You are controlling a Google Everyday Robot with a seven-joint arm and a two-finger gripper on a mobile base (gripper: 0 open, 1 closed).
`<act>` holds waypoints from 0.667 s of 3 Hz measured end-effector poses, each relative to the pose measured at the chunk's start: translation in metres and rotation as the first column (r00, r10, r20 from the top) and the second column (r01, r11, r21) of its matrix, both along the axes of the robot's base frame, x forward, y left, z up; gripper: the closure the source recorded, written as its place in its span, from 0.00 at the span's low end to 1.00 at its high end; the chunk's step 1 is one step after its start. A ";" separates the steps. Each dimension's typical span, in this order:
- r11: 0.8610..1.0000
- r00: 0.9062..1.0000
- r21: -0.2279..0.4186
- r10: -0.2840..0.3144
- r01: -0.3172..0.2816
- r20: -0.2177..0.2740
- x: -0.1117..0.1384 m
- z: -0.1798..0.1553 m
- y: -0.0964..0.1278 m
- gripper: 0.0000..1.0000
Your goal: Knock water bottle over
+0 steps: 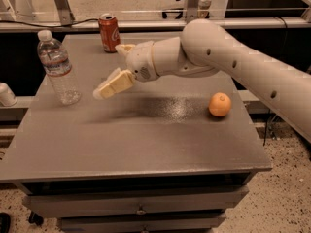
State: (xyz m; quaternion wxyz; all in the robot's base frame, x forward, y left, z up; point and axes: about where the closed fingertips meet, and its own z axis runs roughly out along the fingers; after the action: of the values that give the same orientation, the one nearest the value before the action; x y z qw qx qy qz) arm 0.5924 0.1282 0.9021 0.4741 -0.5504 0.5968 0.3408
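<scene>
Beside hand (pixel 109 85), near, apart: upright water bottle (pixel 58 68).

No text readable. Red can (pixel 109 32): white script, illegible. Water bottle (pixel 58 67): red-blue label, wording illegible. End effector (pixel 112 80) above worktop (pixel 146 144), near bottle, apart.

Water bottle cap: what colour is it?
The cap is white, camera view; the gripper hovers beside the water bottle.

White arm (pixel 233 57) (tan tool (pixel 108 85) at tip).
</scene>
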 end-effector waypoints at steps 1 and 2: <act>0.995 0.997 0.067 0.076 -0.076 0.003 -0.004 -0.001 0.046 0.00; 0.984 0.990 0.111 0.142 -0.142 0.009 -0.009 -0.003 0.084 0.00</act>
State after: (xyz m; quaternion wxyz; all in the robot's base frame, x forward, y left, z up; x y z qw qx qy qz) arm 0.5831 0.2126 0.8993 0.4788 -0.5645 0.5357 0.4063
